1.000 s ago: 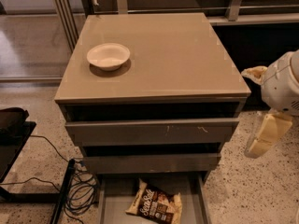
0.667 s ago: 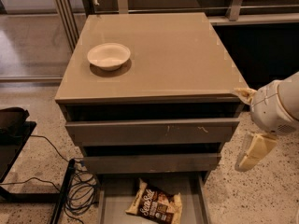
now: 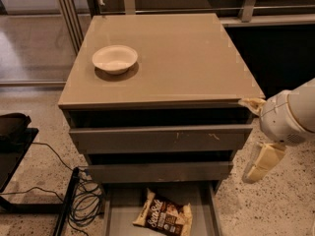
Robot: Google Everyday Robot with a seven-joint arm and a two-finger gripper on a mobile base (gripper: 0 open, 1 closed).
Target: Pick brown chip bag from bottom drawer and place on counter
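The brown chip bag (image 3: 164,215) lies flat on the floor of the open bottom drawer (image 3: 123,215), at the lower edge of the camera view, with its white lettering facing up. The counter (image 3: 187,58) is the glossy taupe top of the cabinet. My gripper (image 3: 248,140) hangs beside the cabinet's right front corner, above and to the right of the bag. It is open and empty. One cream finger (image 3: 252,104) is near the counter's corner and the other (image 3: 262,162) points down.
A white bowl (image 3: 115,58) stands on the counter's left side. Two shut drawer fronts (image 3: 157,139) sit above the open drawer. Black cables (image 3: 83,200) and a black stand (image 3: 15,132) lie on the terrazzo floor at the left.
My gripper has moved left and down, closer to the cabinet's right front corner. The bag, bowl and drawers have not moved.
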